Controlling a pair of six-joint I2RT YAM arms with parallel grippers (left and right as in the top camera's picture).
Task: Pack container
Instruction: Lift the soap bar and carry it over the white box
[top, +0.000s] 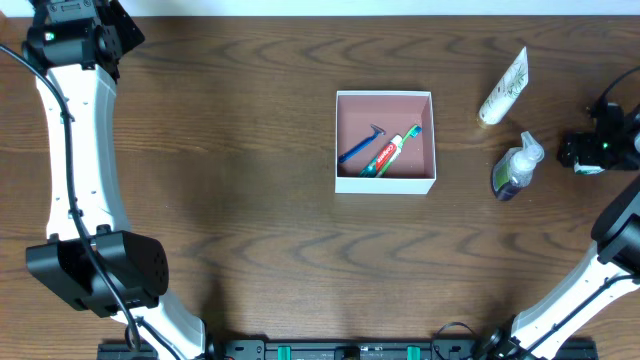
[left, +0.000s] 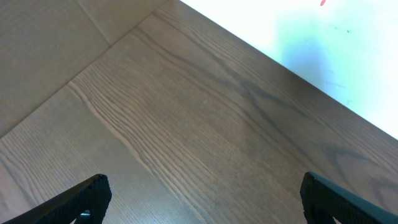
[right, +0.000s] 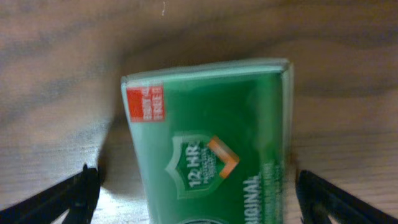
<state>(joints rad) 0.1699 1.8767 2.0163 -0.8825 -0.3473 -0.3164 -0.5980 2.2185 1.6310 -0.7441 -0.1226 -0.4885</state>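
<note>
At the middle of the dark wood-grain bench (top: 230, 200) sits your square white cardboard container with a dusty pink inside (top: 385, 184). It already holds a blue-handled tool (top: 358, 149) and a green-and-red toothpaste tube (top: 386, 155). Right of the container, a white squeeze tube (top: 504, 88) and a purple pump bottle (top: 515, 170) lie unpacked, so you're perhaps halfway. Farther right, your right jaws stand wide astride a green packet (right: 211, 143), not gripping; overhead, the arm hides it. Far left of the container, your left jaws gape wide over the bench.
</note>
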